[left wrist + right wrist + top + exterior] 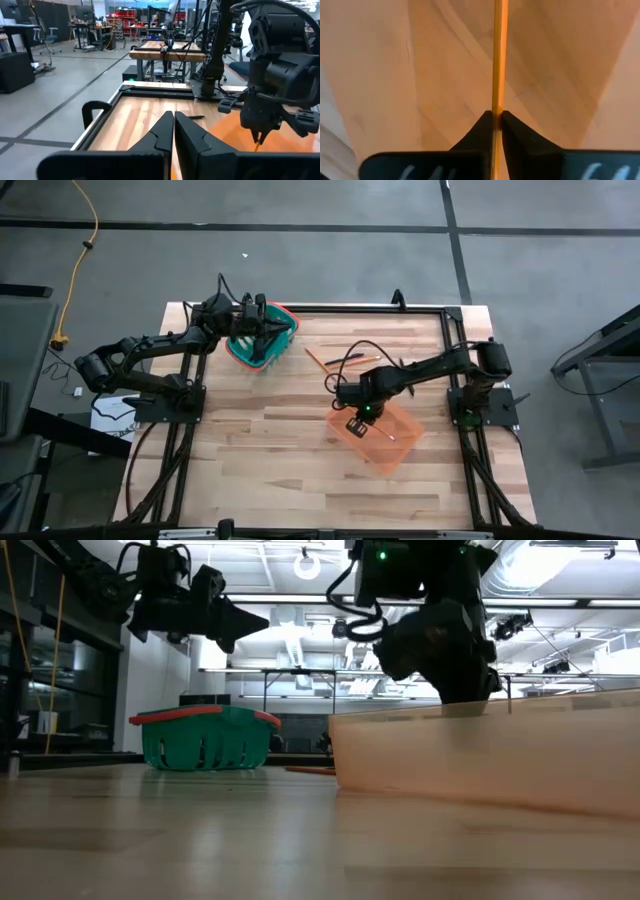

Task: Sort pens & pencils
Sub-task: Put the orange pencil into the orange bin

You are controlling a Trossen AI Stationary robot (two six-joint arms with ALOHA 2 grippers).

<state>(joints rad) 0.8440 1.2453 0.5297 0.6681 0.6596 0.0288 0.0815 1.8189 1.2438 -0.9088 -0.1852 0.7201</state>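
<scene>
My right gripper (pixel 358 418) is low inside the orange basket (pixel 395 455), shut on an orange-yellow pencil (pixel 498 60). My left gripper (pixel 268 332) hovers shut above the green basket with the red rim (pixel 290 315), well clear of it in the low view (pixel 205 740), and holds nothing that I can see. On the bare wood between the baskets lie two more pencils and a dark pen (pixel 365 358). The orange basket's wall (pixel 480 760) hides my right fingertips in the low view. My right gripper pinches the pencil between its two fingertips (pixel 482 125). The shaft (pixel 498 100) runs on past the fingertips, along the line of the fingers, over the orange basket's floor. The fingers come from above, pointing down. Whether the far end touches the floor I cannot tell.
The green basket stands near the table's far left corner, the orange one right of centre toward the near side. A black frame rail (pixel 400 308) runs along the far edge and the sides. Bare wood spreads over the near left part of the table (pixel 260 460).
</scene>
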